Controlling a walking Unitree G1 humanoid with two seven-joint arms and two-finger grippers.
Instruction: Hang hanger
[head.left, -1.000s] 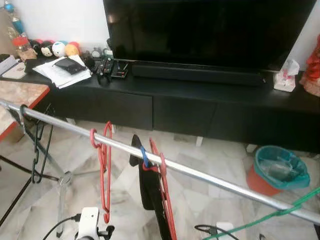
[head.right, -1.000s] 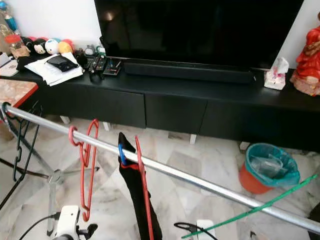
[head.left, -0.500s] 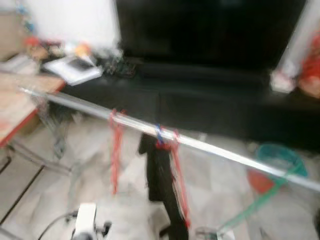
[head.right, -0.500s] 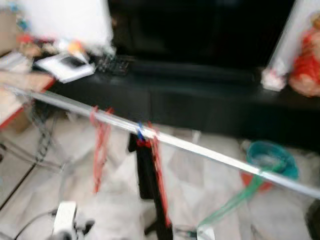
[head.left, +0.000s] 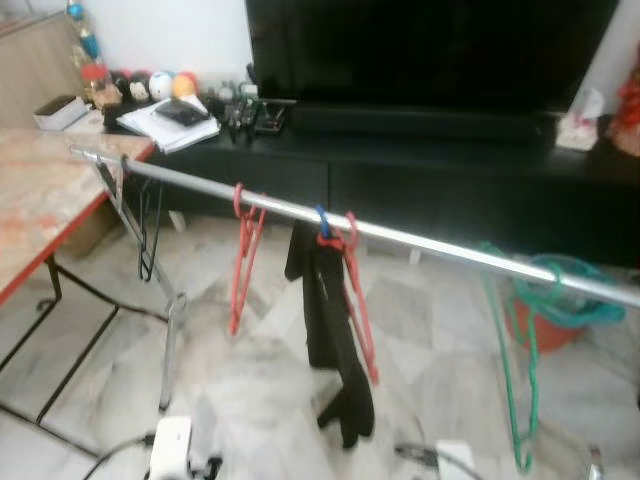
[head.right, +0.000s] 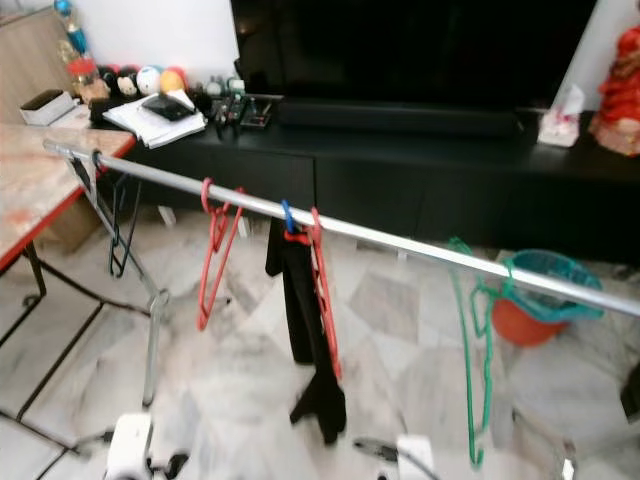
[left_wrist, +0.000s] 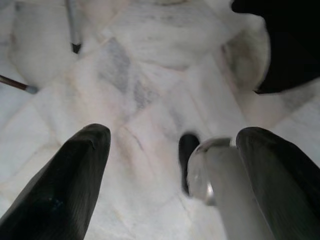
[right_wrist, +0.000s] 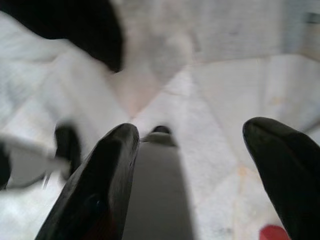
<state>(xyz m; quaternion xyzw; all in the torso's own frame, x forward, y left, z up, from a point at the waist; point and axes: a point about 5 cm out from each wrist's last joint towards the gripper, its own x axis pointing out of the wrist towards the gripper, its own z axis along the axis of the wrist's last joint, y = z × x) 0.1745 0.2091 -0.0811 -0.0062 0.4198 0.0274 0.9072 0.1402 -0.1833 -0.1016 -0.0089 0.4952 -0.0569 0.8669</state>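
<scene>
1. A silver rail (head.right: 400, 240) runs across the room in front of a black TV cabinet (head.right: 450, 170).
2. A green hanger (head.right: 470, 350) hangs by its hook on the rail, near a teal-lined bin (head.right: 545, 290).
3. 2 red hangers hang further along: an empty red hanger (head.right: 215, 250) and a red hanger with a black garment (head.right: 305, 320).
4. The left gripper (left_wrist: 170, 165) points down at the marble floor (left_wrist: 140, 85), its fingers apart and empty.
5. The right gripper (right_wrist: 190, 170) also points at the floor, fingers apart, holding nothing.
</scene>
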